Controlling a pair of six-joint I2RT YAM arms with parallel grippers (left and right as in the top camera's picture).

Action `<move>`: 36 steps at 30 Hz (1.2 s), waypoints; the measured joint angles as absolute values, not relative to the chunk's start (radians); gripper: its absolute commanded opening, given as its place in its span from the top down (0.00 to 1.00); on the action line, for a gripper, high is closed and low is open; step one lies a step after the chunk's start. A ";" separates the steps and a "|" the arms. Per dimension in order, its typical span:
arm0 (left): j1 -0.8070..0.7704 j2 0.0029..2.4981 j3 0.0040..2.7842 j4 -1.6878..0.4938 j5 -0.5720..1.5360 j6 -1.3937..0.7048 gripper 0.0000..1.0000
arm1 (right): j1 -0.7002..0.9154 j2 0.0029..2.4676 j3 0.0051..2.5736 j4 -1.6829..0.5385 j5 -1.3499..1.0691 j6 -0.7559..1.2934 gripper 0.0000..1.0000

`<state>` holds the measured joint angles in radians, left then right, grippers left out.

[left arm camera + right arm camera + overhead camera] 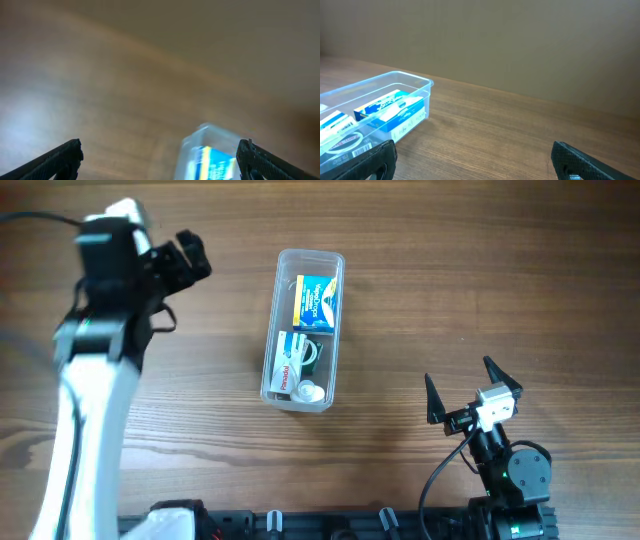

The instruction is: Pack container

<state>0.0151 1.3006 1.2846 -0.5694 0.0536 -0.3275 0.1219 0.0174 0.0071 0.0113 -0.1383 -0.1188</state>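
Note:
The clear plastic container [303,330] stands lengthwise in the middle of the wooden table. Inside it lie a blue and yellow box [317,302] at the far end, a white box [290,360] and a small white round item [309,392] at the near end. My left gripper [190,255] is open and empty, raised at the far left, apart from the container, whose end shows blurred in the left wrist view [210,155]. My right gripper [472,392] is open and empty at the near right. The right wrist view shows the container [380,107] at its left.
The left arm [90,380] reaches up the left side of the table. Black fixtures [300,525] line the near edge. Bare wood lies between the container and the right gripper.

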 measured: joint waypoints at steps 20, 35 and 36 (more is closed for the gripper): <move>0.027 0.159 0.850 -0.964 0.005 -0.329 0.00 | 0.122 0.015 0.007 0.008 -0.139 -0.122 0.00; 0.055 0.013 0.206 -0.113 0.085 -0.269 0.00 | 0.122 0.015 0.007 0.008 -0.139 -0.122 0.00; 0.055 0.013 0.178 -0.093 0.095 -0.260 0.00 | 0.122 0.015 0.007 0.008 -0.139 -0.122 0.00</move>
<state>0.0547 0.0128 0.1783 -0.0933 0.0952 -0.2600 0.1219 0.0154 0.0067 0.0078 -0.1387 -0.1223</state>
